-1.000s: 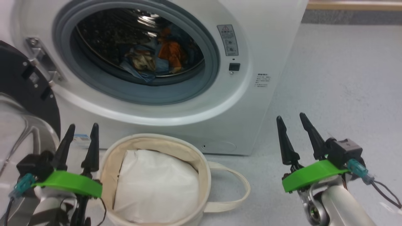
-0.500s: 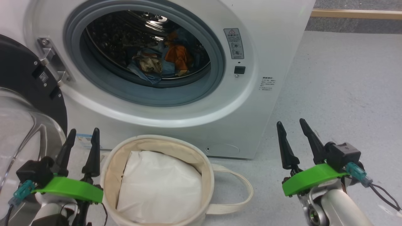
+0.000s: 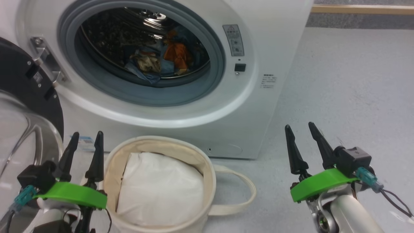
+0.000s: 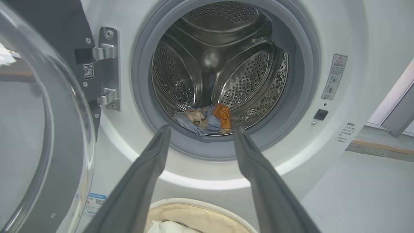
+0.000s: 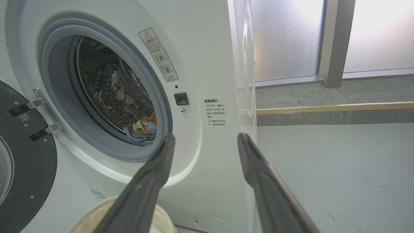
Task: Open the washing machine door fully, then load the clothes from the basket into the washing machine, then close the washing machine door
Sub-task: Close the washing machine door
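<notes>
1 basket (image 3: 207, 165) sits between 2 wide-spread end effectors (image 3: 87, 133) (image 3: 298, 125).

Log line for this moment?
black-rimmed glass door open; blue-and-orange clothes in steel drum; cream canvas basket holds white cloth; left gripper open, empty; right gripper open, empty

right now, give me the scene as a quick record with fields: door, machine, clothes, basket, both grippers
door: large round black-rimmed glass washing machine door, swung open on the robot's left
machine: big white front-loading washing machine, perforated steel drum exposed
clothes: light blue and orange-brown printed clothes, lying inside the drum
basket: small round cream canvas basket, before the machine, holding a plain white padded cloth
left gripper: open, empty, beside the basket
right gripper: open, empty, over the grey floor
</notes>
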Controlling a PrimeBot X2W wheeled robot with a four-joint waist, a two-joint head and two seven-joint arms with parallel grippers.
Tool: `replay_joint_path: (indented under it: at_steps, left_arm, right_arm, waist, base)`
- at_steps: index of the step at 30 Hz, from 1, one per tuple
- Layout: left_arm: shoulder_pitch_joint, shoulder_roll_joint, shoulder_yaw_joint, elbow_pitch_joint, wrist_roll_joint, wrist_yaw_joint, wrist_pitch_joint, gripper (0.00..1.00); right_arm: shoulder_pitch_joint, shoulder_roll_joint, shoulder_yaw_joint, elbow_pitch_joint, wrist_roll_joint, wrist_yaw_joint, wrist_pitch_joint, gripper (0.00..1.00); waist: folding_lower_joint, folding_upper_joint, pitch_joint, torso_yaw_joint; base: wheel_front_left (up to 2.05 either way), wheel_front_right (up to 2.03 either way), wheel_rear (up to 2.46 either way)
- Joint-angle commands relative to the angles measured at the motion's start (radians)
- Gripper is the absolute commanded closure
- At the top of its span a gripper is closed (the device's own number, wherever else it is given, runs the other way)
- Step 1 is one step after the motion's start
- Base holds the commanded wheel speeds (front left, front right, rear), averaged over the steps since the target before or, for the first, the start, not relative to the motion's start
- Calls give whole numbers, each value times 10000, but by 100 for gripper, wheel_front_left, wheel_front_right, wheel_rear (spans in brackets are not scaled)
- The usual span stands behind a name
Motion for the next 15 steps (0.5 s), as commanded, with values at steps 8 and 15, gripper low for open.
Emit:
replay_joint_path:
  at_steps: [8,15]
  left_arm:
    - [-169,192,499,-285,63,-57,-47,0]
    - [-172,73,459,-93,160,-57,-47,0]
  right_arm:
    - [-118,26,224,-263,73,4,-124,0]
    - [-92,11,233,-264,91,4,-124,0]
  waist:
    - [-3,-1,-7,37]
    - [-3,-1,-22,147]
  base:
    - [-187,215,-29]
    - [-197,201,-4]
